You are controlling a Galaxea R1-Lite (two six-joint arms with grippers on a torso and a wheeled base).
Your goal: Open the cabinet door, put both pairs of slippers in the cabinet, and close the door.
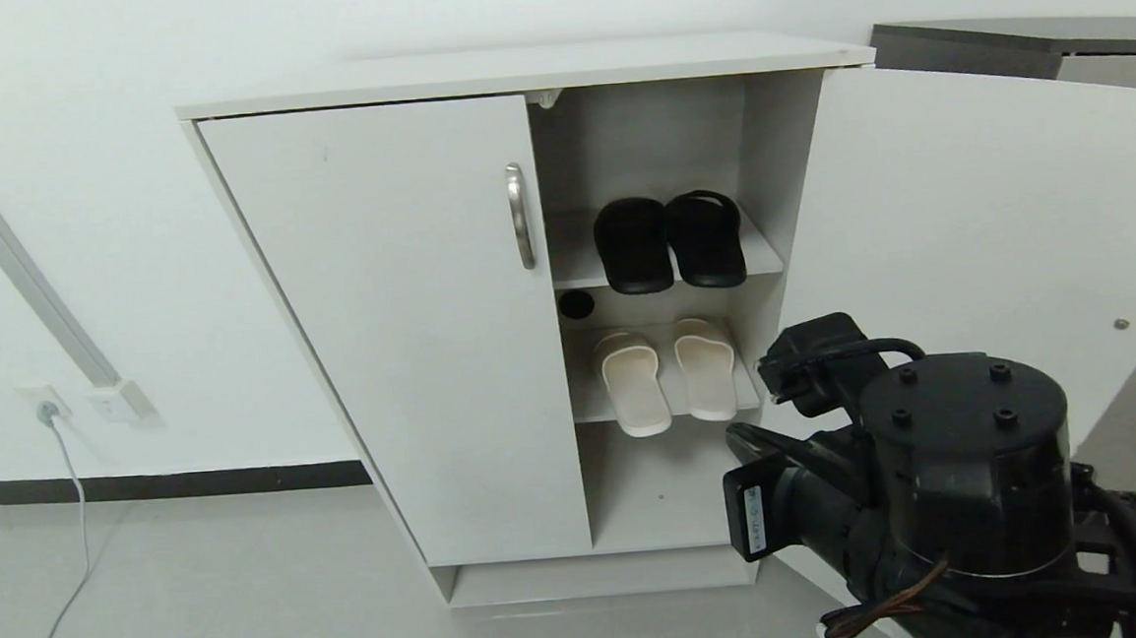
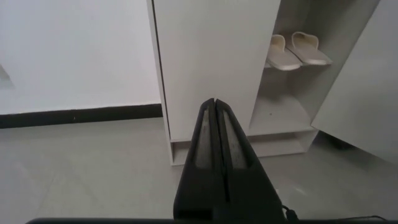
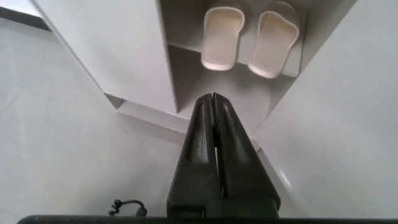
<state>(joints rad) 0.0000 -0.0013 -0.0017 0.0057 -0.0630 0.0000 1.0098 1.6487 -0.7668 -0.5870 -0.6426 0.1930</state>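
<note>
Hovering beside the open cabinet door [image 1: 977,235], right gripper [image 3: 214,98] fingers pressed together, left gripper [image 2: 214,102] likewise.

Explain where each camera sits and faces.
Head view: on the head, facing forward and down at the cabinet; right arm shows.
Left wrist view: left arm, past shut left jaws toward the closed door.
Right wrist view: right arm, past shut right jaws into the open side.
All share the cream slippers.

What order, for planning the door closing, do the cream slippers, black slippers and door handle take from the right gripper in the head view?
1. Cream slippers, middle shelf, just beyond the right gripper.
2. Black slippers, upper shelf.
3. Door handle, on the closed left door.
</note>
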